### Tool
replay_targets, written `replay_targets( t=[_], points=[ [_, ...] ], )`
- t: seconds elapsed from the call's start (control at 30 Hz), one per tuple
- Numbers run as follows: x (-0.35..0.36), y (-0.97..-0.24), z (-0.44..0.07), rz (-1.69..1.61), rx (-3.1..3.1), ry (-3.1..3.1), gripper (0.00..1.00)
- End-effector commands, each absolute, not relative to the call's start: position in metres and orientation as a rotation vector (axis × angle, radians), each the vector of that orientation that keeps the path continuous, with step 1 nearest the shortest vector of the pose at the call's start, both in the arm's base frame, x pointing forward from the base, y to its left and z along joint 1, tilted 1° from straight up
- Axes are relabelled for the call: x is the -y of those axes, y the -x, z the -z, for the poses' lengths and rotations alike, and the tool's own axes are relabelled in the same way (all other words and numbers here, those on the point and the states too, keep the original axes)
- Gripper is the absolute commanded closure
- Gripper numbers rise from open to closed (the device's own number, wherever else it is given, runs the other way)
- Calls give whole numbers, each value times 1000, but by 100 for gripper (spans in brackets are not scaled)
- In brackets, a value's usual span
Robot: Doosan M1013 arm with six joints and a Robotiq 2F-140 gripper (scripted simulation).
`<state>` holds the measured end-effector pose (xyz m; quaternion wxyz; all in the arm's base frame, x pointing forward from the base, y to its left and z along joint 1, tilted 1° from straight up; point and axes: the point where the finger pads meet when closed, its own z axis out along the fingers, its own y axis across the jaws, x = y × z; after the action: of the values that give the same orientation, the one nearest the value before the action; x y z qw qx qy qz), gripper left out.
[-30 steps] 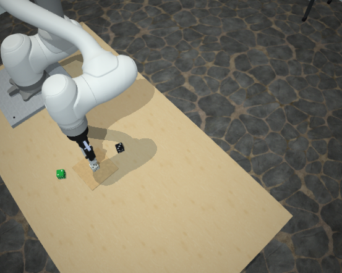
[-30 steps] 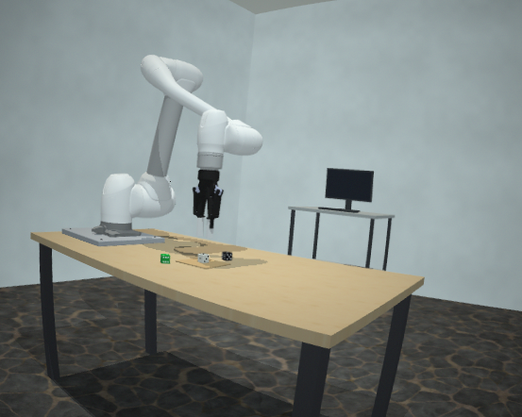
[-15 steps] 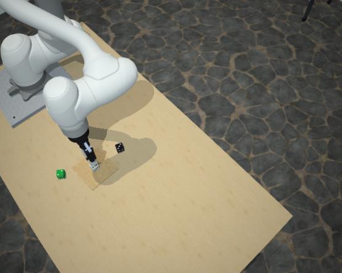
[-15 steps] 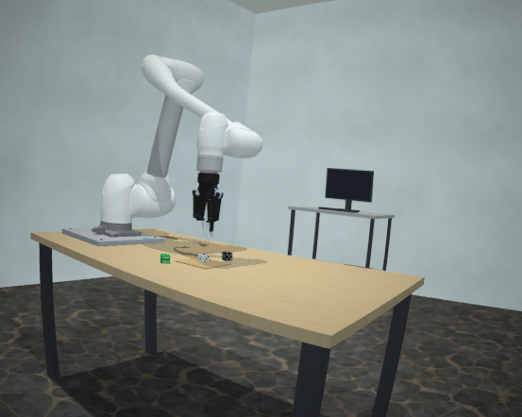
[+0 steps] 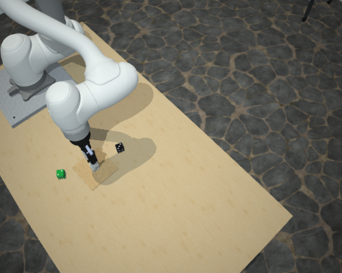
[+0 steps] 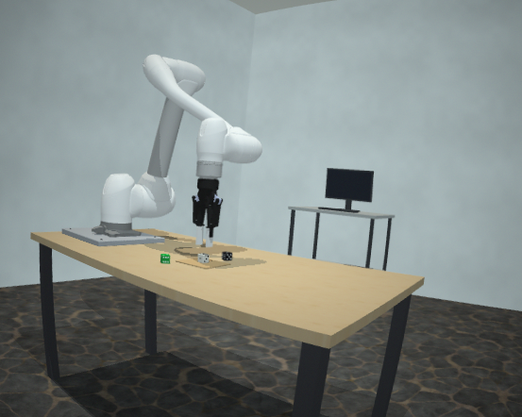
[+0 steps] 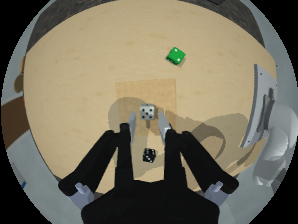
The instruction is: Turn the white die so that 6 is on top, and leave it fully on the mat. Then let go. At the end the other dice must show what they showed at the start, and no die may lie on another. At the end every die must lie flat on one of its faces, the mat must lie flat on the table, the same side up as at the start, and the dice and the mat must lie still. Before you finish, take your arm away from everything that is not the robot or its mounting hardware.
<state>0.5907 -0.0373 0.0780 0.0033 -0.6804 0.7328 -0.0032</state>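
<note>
Pincer (image 5: 94, 166) (image 6: 205, 244) (image 7: 147, 118) apart, nothing held, above white cubic pipped die (image 5: 95, 169) (image 6: 203, 258) (image 7: 147, 111) on thin square wooden-looking mat (image 5: 92, 184) (image 6: 207, 266) (image 7: 126, 90). Top looks like five, probably. Risks: off-centre grip slips mid-turn; low fingertips drag mat; early release leaves die tilted.

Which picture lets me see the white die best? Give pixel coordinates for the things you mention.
The wrist view: the white die (image 5: 95, 169) (image 6: 203, 258) (image 7: 147, 112) shows its top face there, between the fingertips' outlines, unhidden. The top view has the gripper (image 5: 94, 165) (image 6: 205, 244) (image 7: 147, 118) partly over it; the exterior view shows it small, from the side.
</note>
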Motion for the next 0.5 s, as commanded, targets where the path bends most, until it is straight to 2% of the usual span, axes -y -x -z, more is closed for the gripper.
replay_targets(
  t=[0.0, 0.47],
  points=[
    [37, -591, -75, 10, -2297, 2133, 72],
    [37, -591, -61, 10, -2297, 2133, 72]
  ],
)
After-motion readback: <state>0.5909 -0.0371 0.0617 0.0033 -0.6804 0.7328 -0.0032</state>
